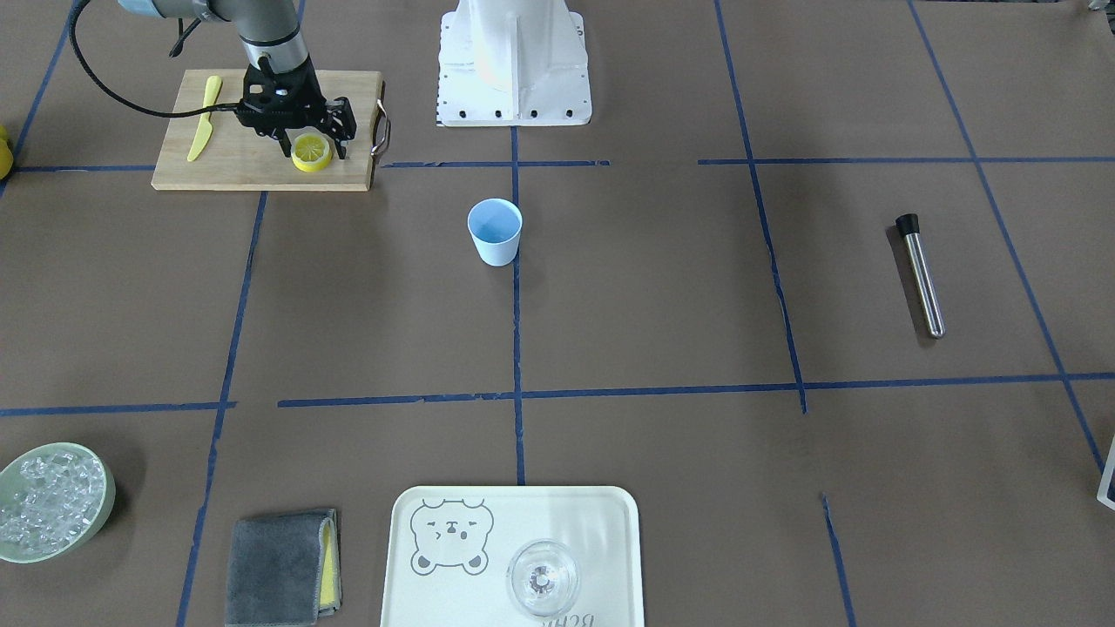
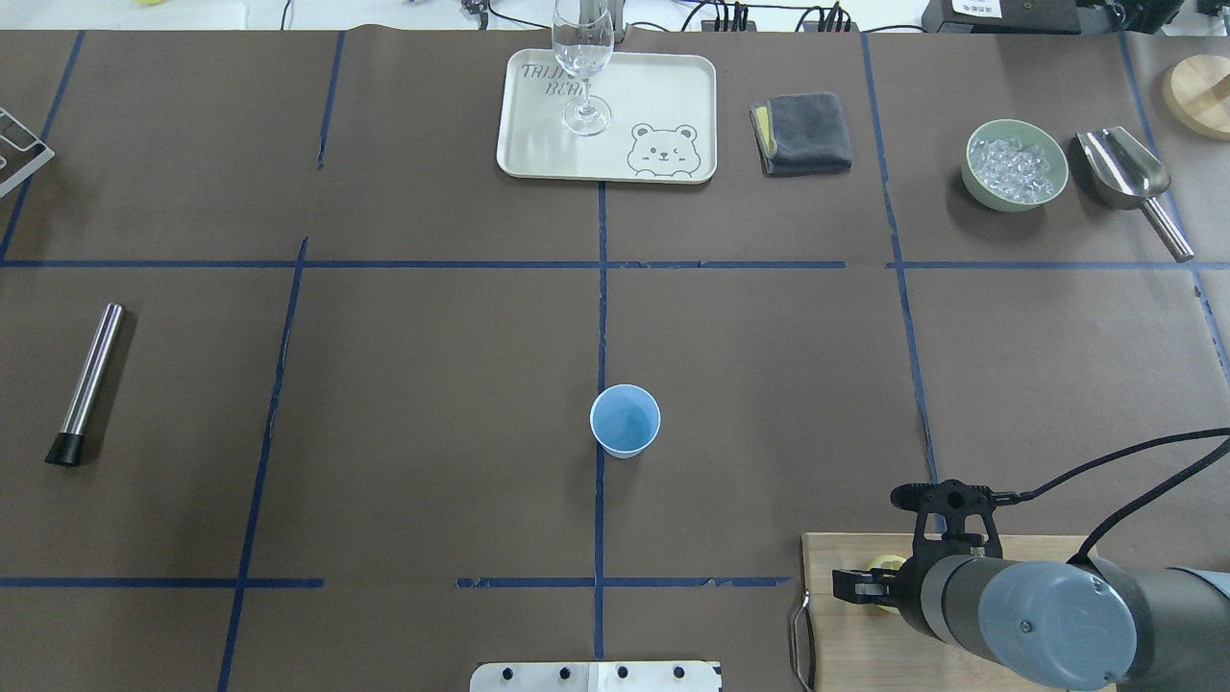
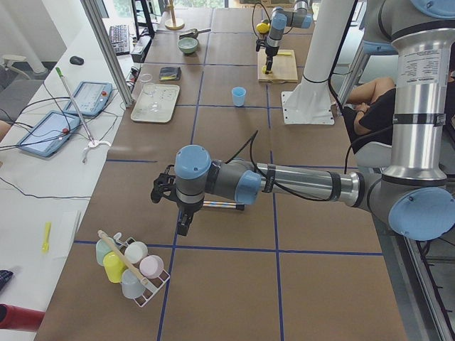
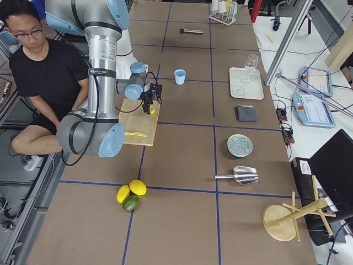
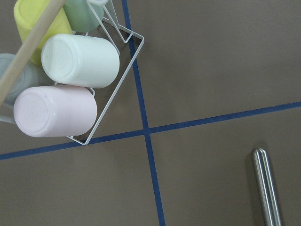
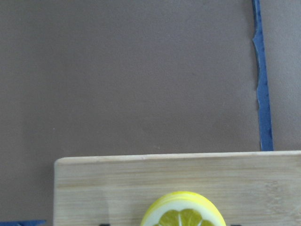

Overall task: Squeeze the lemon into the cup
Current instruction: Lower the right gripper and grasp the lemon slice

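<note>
Brown-papered table (image 1: 653,296), front-facing view: cutting board (image 1: 253,167) at ten o'clock of cup (image 1: 495,231). Lemon (image 1: 311,155) lies on board between parted fingers of right gripper (image 1: 313,148), one finger at its three o'clock, one at nine.

The right wrist view cuts the lemon (image 6: 182,213) off at its bottom edge, so only the upper part shows. From overhead, the right arm (image 2: 1038,625) covers nearly all of that slice and much of the cutting board (image 2: 846,634), which also runs off the frame. From the front, it's too small to tell whether the right tool (image 1: 313,153) touches the rind. The left tool (image 3: 182,224) shows only from the side, jaws unreadable. The muddler (image 5: 266,188) is cropped in the left wrist view.
</note>
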